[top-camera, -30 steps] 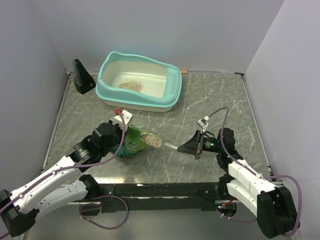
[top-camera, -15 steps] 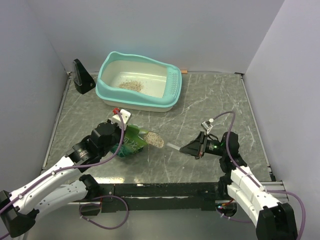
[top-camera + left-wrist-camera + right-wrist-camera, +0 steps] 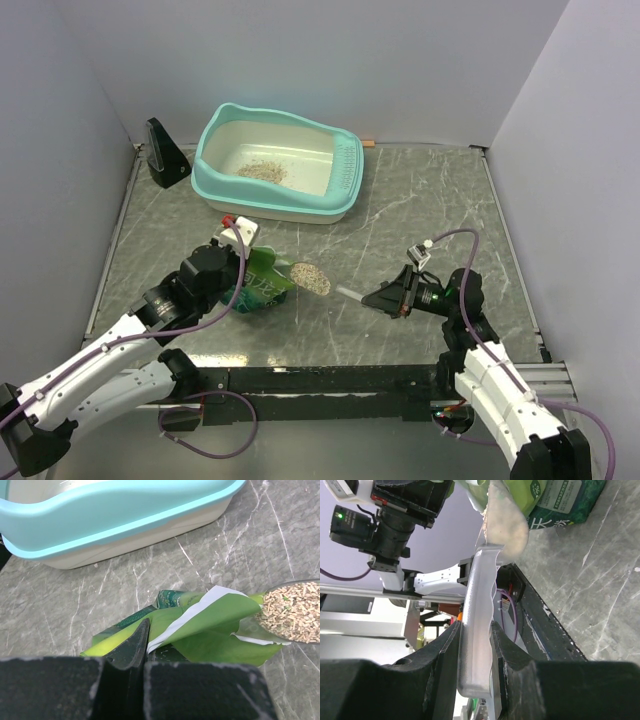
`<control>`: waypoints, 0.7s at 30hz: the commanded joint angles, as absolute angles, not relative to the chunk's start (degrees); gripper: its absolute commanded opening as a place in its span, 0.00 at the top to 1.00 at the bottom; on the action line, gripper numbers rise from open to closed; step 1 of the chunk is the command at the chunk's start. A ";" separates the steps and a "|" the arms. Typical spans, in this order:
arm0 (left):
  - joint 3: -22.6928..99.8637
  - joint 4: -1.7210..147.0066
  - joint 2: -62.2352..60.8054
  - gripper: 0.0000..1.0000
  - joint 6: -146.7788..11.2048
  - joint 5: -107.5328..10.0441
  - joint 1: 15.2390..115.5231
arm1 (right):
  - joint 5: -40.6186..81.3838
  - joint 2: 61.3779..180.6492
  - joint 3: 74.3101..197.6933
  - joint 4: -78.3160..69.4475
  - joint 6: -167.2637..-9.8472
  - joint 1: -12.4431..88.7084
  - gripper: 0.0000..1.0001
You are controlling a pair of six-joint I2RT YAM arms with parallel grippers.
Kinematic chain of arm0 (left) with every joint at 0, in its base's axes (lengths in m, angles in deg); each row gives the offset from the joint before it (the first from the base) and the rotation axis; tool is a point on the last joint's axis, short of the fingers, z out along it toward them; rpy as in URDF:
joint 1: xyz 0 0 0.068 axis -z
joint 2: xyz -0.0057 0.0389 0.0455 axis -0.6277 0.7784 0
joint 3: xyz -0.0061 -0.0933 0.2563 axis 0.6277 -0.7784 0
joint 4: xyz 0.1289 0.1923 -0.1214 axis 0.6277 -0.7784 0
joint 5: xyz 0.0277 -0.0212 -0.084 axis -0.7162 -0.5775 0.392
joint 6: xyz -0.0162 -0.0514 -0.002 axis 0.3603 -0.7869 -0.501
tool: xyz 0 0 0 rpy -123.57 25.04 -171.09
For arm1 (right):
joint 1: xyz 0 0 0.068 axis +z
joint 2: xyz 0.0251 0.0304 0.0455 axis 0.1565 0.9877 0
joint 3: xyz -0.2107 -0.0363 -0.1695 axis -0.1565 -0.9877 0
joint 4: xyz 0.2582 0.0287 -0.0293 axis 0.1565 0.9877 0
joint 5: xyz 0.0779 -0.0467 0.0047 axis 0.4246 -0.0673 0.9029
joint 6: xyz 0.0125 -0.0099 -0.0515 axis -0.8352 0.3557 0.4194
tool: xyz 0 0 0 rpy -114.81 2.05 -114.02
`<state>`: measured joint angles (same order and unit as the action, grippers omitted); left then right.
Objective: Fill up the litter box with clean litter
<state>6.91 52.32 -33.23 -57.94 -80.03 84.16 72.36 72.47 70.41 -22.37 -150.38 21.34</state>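
Note:
The litter box, turquoise rim and cream inside, stands at the back left with a small heap of clean litter in it; its rim also shows in the left wrist view. My left gripper is shut on the edge of the green pouch, seen close in the left wrist view. My right gripper is shut on the handle of the translucent scoop. The scoop's bowl is heaped with litter at the pouch mouth.
A black wedge-shaped holder stands by the left wall next to the box. Grey walls close in the left, back and right. A black rail runs along the near table edge between the arm bases.
The right arm has drawn its elbow toward the near side while the scoop stays at the pouch mouth. The left arm and pouch have hardly moved.

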 commanded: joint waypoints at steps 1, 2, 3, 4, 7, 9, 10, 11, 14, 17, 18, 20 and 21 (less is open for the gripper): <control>6.93 54.02 -34.02 0.99 -58.67 -83.55 83.53 | 71.10 70.00 69.60 -22.43 -153.89 20.78 1.00; 6.93 53.93 -33.93 0.99 -58.76 -83.64 83.44 | 71.01 69.21 69.68 -22.17 -154.16 20.87 1.00; 7.02 53.84 -34.02 0.99 -58.76 -84.07 83.44 | 70.93 68.77 69.77 -21.82 -154.51 20.78 1.00; 7.11 53.84 -34.02 0.99 -58.93 -84.34 83.44 | 70.84 68.41 69.95 -21.82 -155.38 20.78 1.00; 7.11 53.66 -33.67 0.99 -59.37 -85.30 83.36 | 70.75 67.09 71.08 -20.68 -156.01 20.87 1.00; 7.37 53.49 -33.41 0.99 -59.55 -85.66 83.18 | 70.57 66.30 71.96 -19.62 -156.10 20.78 1.00; 7.37 53.58 -33.41 0.99 -59.72 -85.74 83.00 | 70.57 66.04 72.67 -18.92 -156.27 20.78 1.00; 7.55 53.58 -33.23 0.99 -59.72 -85.75 82.92 | 70.40 65.60 73.02 -18.74 -156.36 20.78 1.00; 7.55 53.58 -33.23 0.99 -60.16 -86.01 82.56 | 70.14 64.81 74.43 -17.34 -156.54 20.78 1.00; 7.64 53.49 -32.88 0.99 -60.25 -85.92 82.12 | 69.61 64.98 75.57 -17.68 -157.15 20.78 1.00; 7.72 53.40 -32.53 0.99 -60.34 -85.83 82.04 | 69.69 65.16 76.01 -17.95 -157.50 20.70 1.00; 7.90 53.23 -32.18 0.99 -60.43 -85.66 81.86 | 69.52 65.42 76.62 -18.56 -158.55 20.78 1.00; 7.90 53.31 -32.09 0.99 -60.51 -85.57 81.77 | 69.34 65.33 77.32 -18.65 -158.56 20.78 1.00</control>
<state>6.91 52.74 -32.77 -59.10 -82.92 82.69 70.15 65.58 72.82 -16.32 -155.96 21.17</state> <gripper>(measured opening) 0.021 0.335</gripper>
